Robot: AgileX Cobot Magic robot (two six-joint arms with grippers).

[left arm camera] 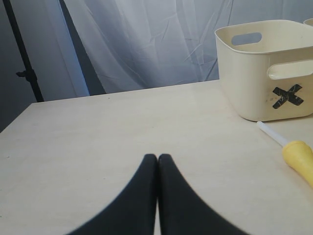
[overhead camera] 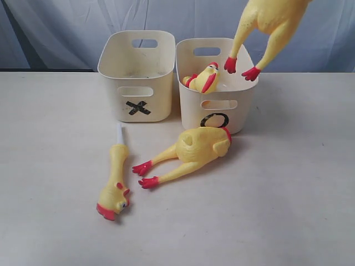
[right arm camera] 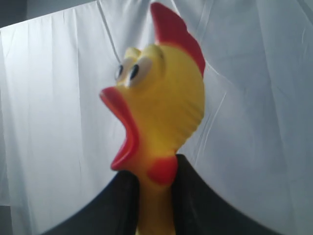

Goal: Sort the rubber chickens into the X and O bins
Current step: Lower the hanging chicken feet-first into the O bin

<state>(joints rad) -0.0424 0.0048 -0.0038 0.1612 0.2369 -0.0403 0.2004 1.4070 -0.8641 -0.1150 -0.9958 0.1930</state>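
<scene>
- The right gripper (right arm camera: 155,183) was clamped on the neck of a whole rubber chicken (right arm camera: 164,103), its dark fingers (right arm camera: 120,200) closed just below the red wattle and the head standing clear beyond them.
- That chicken hung high above the O bin (overhead camera: 244,111), body slanted, with its red feet (overhead camera: 242,67) dangling near the bin's right rim.
- To do this step well, in my judgement, the arm should bring the body over the bin's middle and lower it before letting go. The feet were close to the rim, and a long, floppy toy dropped from there could hook the edge and tip out.
- Another whole chicken (overhead camera: 204,80) already lay inside the O bin, so the drop should favour the bare side of the tub.
- The X bin (overhead camera: 119,88) stood just beside it to the left and was not the target for a whole bird.
- The headless body (overhead camera: 199,145) and the head-and-neck piece (overhead camera: 115,185) lay on the table (overhead camera: 288,199) in front of the bins, not yet sorted.
- Pose: the right arm itself was out of the exterior view, above its top edge. Its wrist camera faced the curtain rather than the table.
- The left gripper (left arm camera: 157,161) was fully closed and empty, low over the table, pointing towards the curtain.
</scene>
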